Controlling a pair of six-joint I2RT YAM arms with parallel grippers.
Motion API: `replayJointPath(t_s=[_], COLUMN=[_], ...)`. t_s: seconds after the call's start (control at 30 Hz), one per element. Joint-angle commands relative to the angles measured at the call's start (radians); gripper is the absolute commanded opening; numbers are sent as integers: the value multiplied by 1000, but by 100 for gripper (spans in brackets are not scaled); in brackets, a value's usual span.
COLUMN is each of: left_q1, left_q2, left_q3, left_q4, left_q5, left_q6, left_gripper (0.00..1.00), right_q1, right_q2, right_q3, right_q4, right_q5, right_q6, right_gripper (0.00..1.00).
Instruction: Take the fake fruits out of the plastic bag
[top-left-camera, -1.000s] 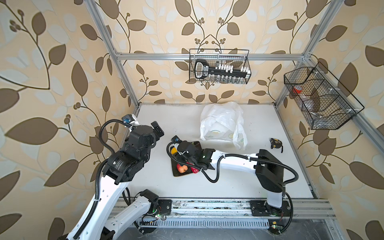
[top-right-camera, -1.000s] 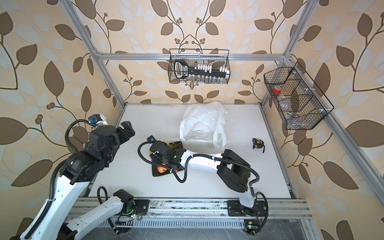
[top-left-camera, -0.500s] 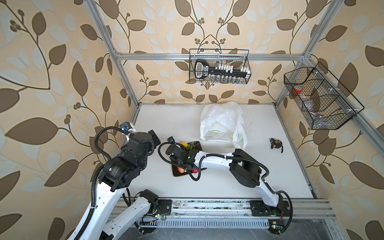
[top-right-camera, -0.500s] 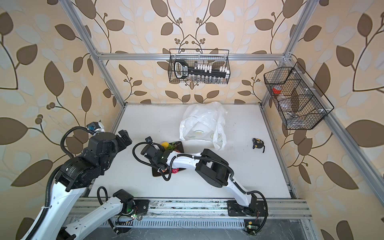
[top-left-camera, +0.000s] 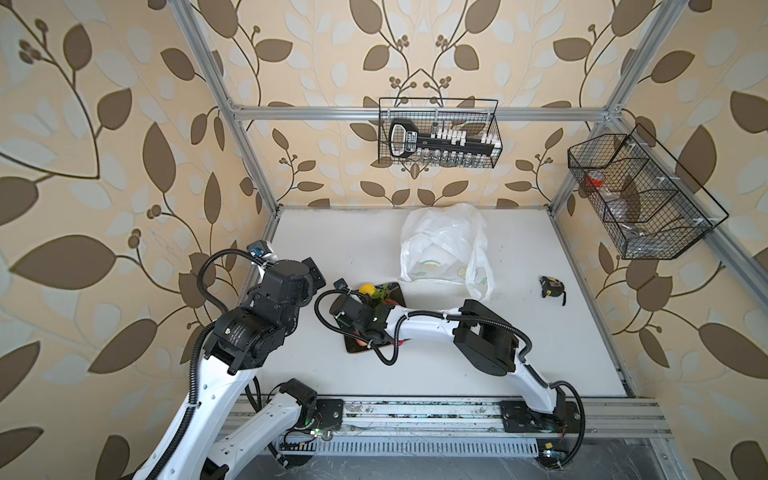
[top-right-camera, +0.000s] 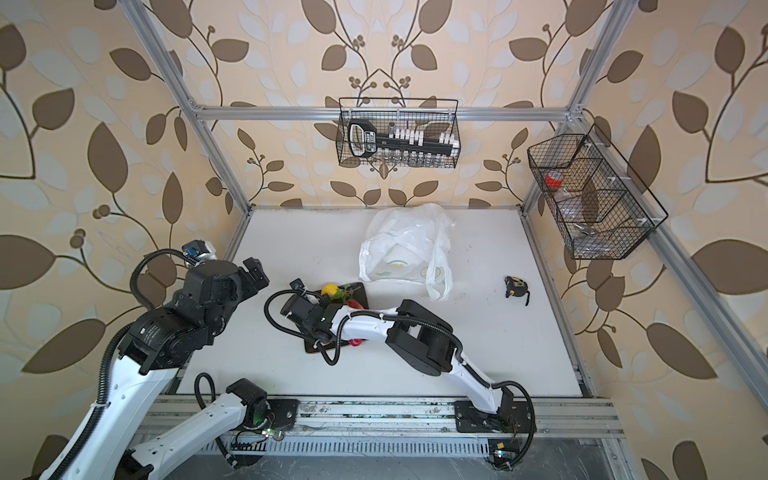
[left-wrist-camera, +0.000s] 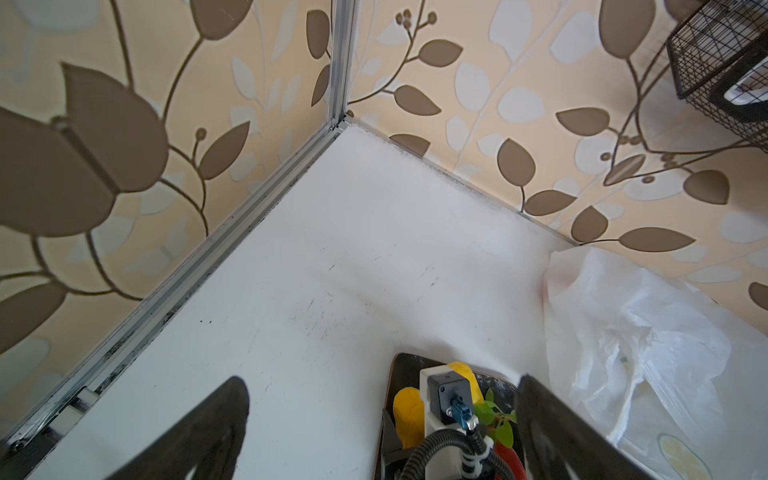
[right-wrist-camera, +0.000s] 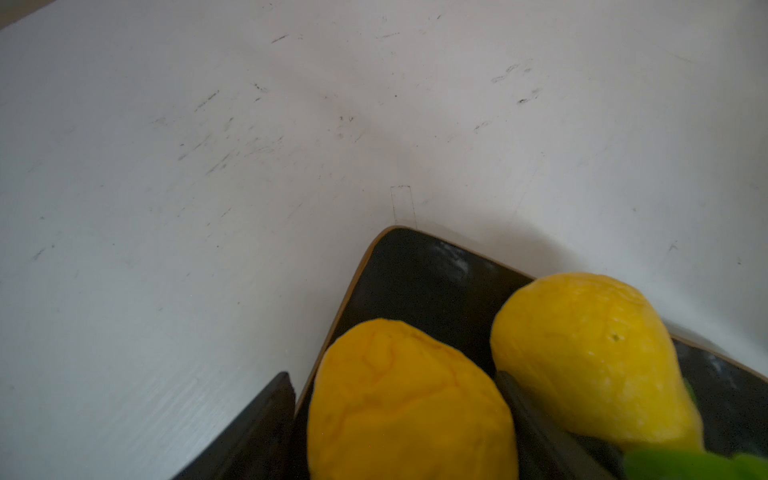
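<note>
While at plate corner, fruit betw. R fingers, table beyond

Bright diffuse light, soft shadows, blurred wrist-view foregrounds.

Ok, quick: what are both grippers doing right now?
Left gripper: open, holding nothing.
Right gripper: open, jaws straddling the orange-yellow fruit lying on the black plate; a gap shows beside one finger, so apparently not gripped.

We can read no text anywhere. Labels on the black tool rack and the left arm's joint are too small.
</note>
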Motion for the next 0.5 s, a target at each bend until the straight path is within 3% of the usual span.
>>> replayJointPath(t_s=[0.0,0.17,0.27,0.47], left_q1=[4,4,4,4], left_q2=[2,18,28,120], left_q3=[14,33,46,58], left_q4=[35,63,103,210], left_q5=[-8,3,32,214], left_q6=[30,47,54,130], left_gripper=[99,99,99,99], right_q1=[7,7,7,-3], right_q2=[-58,-186,-327,-630], right_q3=[40,20,-82,-348], right_q4=[-11,-14,18,1], right_q5=[11,-10,-35,8], right_q6=[-5,-7,-3,82], right_gripper=[79,79,78,72])
